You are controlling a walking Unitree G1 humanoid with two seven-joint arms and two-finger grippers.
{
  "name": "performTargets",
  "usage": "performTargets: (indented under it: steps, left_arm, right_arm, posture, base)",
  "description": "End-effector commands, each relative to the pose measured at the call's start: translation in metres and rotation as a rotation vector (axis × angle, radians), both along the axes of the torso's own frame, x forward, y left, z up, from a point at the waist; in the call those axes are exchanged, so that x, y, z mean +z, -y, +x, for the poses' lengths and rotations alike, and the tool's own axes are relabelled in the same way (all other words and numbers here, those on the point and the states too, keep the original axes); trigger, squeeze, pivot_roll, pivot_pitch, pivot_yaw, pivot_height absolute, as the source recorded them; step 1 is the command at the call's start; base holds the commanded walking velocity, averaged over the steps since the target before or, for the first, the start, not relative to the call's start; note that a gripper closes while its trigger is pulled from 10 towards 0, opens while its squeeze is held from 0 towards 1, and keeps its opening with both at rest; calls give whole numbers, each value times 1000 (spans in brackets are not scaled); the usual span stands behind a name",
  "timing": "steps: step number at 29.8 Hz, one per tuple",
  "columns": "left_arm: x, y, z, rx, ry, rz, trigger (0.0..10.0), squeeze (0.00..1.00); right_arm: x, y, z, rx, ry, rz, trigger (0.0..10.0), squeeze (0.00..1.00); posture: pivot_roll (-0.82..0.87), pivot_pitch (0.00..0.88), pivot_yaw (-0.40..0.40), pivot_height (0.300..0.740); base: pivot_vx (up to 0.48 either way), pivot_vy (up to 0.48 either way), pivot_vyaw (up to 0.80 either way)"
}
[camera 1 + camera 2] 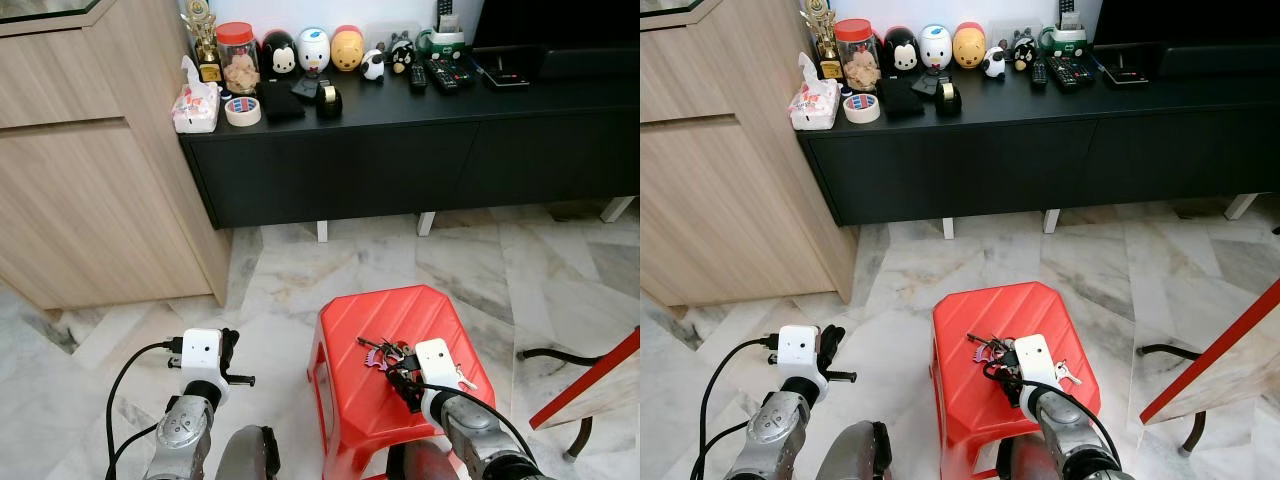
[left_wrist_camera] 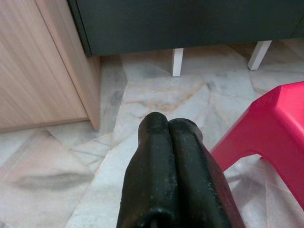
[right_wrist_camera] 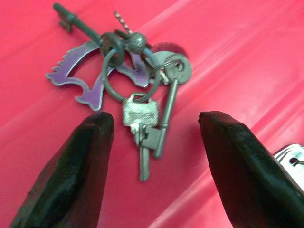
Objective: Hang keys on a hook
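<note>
The right gripper is hovering low over the red stool, fingers spread either side of the keys lying at its twelve o'clock. The left gripper, fingers pressed together, is hanging above the marble floor at the stool's nine o'clock.

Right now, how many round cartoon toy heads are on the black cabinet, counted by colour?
Black toy head: 1
White toy head: 1
Yellow toy head: 1
Total on the black cabinet: 3

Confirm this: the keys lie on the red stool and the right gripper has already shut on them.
Not shut. In the right wrist view the right gripper is open, its fingers apart on either side of the keys, not touching them. The keys do lie on the red stool.
</note>
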State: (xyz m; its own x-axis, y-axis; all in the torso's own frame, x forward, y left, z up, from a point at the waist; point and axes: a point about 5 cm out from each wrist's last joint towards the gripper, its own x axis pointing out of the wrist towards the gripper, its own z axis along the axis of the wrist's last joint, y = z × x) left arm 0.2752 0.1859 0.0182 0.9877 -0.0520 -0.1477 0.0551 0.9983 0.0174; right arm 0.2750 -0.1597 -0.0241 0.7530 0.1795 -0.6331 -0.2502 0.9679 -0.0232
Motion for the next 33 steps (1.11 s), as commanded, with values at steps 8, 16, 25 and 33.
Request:
performTargets:
  steps: [8,16,25,33]
  left_arm:
    - [-6,-3,-7,-7,-24,19,10000,0]
    - [-8,-4,-10,-6,-32,21,10000,0]
    - [-16,-7,-14,-7,-69,21,10000,0]
    - [-20,-6,-14,-10,-93,22,10000,0]
  right_arm:
    - [-6,0,-4,-13,-54,-12,10000,0]
    - [-9,-4,-8,8,-78,-17,10000,0]
    - [-11,-6,-10,18,-82,-15,0,0]
    - [-13,-10,-13,38,-88,-11,0,0]
  posture:
    - [41,99,8,613]
    - [48,109,11,613]
    - [47,117,13,613]
    - [50,120,16,613]
  base:
    - [0,0,0]
    - [0,0,0]
    - [0,0,0]
    - [0,0,0]
